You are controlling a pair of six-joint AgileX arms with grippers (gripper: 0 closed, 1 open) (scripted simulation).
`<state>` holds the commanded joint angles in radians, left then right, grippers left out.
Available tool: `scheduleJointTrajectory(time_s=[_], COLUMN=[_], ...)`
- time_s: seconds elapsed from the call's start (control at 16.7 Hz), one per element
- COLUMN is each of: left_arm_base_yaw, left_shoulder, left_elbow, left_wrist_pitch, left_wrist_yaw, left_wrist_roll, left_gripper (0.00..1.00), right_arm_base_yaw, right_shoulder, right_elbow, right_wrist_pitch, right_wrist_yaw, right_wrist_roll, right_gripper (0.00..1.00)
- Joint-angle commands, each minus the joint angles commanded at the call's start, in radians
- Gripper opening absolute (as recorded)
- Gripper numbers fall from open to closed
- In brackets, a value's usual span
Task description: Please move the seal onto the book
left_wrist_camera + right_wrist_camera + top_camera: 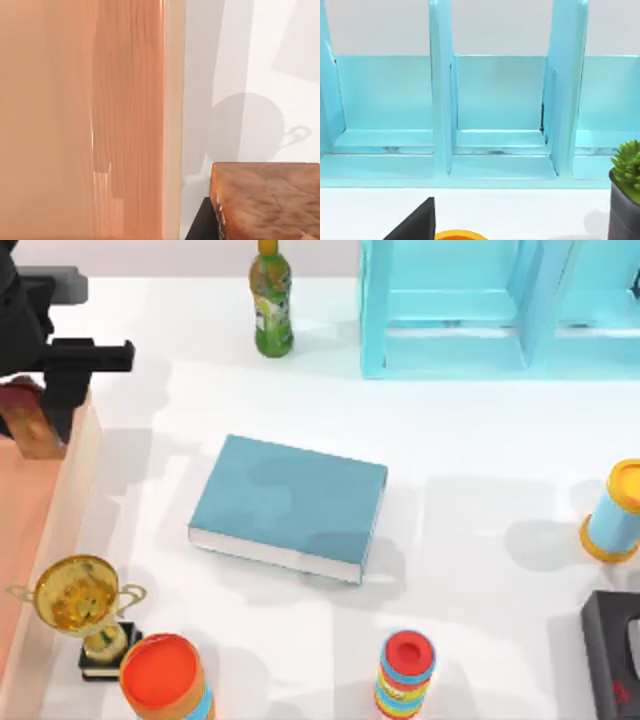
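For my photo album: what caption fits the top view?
Left end effector holds brownish-orange seal left of teal-blue hardcover book.

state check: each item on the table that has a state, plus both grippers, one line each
seal: held by left gripper at the table's left edge, above the wooden tray
book: closed, flat, nothing on it
green bottle: upright, capped
trophy: upright
striped cylinder: upright, red lid on
right gripper: not seen clearly

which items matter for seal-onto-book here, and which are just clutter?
Job:
brownish-orange seal block, held in the left claw
teal-blue hardcover book

Clutter:
green bottle
light blue shelf unit
gold trophy
striped red-lidded cylinder
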<state>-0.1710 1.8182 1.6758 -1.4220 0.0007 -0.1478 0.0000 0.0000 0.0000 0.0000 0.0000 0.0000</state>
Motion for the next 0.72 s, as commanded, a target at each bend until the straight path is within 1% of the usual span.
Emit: scheduleJointTrajectory(time_s=[0.24, 0.36, 0.48, 0.72], left_arm_base_yaw=[0.001, -0.035, -0.110, -0.323], left_shoulder=[0.002, 0.040, 0.119, 0.350], left_elbow=[0.004, 0.036, 0.097, 0.236], left_wrist_pitch=[0.003, 0.011, 0.033, 0.097], left_wrist_yaw=[0.001, 0.001, 0.000, 0.000], left_wrist_roll=[0.000, -0.037, -0.112, -0.319], left_gripper=[0.00, 0.00, 0.00, 0.00], right_arm_base_yaw=[0.000, 0.000, 0.000, 0.000], right_shoulder=[0.000, 0.000, 0.000, 0.000], right_elbow=[0.000, 0.000, 0.000, 0.000], right_wrist_pitch=[0.000, 0.000, 0.000, 0.000], right_wrist_yaw=[0.000, 0.000, 0.000, 0.000], right_wrist_roll=[0.000, 0.000, 0.000, 0.000], right_gripper=[1.00, 1.00, 1.00, 1.00])
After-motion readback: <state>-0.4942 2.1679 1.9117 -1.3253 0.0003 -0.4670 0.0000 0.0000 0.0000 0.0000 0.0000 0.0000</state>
